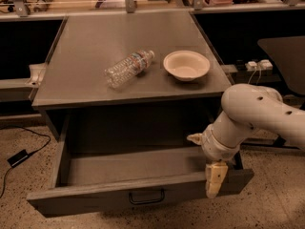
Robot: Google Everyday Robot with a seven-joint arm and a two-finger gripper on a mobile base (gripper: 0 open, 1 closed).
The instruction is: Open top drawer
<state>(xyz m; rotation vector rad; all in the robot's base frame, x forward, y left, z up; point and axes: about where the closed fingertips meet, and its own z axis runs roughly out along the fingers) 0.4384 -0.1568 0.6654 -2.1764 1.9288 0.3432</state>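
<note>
The top drawer [95, 197] is a wide gray drawer under the tabletop, pulled far out toward me, with nothing showing on its visible floor. Its small dark bar handle [147, 197] sits at the middle of the front. My gripper [206, 159] is at the drawer's right end, on a white arm [259, 116] coming in from the right. It is open: one cream finger [215, 178] hangs over the drawer front's top edge and the other [195, 138] points into the drawer. It holds nothing. The lower drawers are out of view.
On the gray tabletop [95, 51] lie a clear plastic water bottle [127, 68] on its side and a cream bowl [186, 65]. A black cable and adapter [18, 157] lie on the speckled floor at left. A power strip [257, 65] and a dark surface are at right.
</note>
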